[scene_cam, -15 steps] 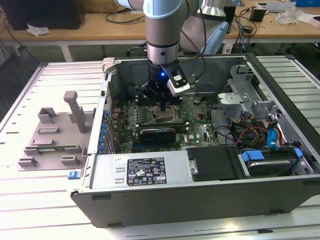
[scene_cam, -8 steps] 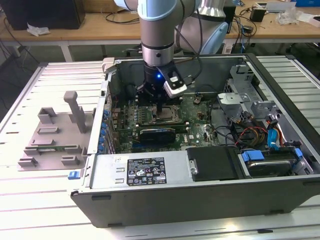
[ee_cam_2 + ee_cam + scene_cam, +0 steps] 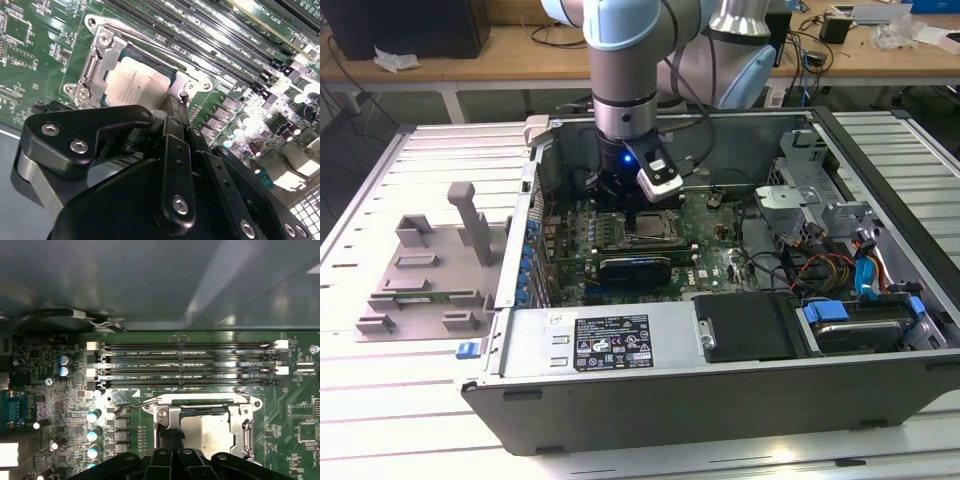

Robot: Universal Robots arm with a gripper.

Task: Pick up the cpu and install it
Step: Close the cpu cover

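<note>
Contact between the black end effector (image 3: 169,432) and the board was hard to judge. Its tips looked pressed together, pinching nothing, and they stood right at one edge of the small flat square cpu with the silver-grey metal top (image 3: 136,82). We saw that cpu lying flat inside the silver metal-framed socket (image 3: 162,412), its shiny top facing up. Just beside the socket ran four long black memory slots (image 3: 185,365), side by side on the green circuit board (image 3: 60,400). In the exterior view the grey-and-light-blue robot arm (image 3: 625,60) reached straight down into the open grey metal computer case (image 3: 720,400), which lay on its side on the pale slatted counter (image 3: 380,410). On the exterior view's left of the case, a grey plastic tray with upright blocks (image 3: 425,270) sat on the same counter, just beside the case.
</note>
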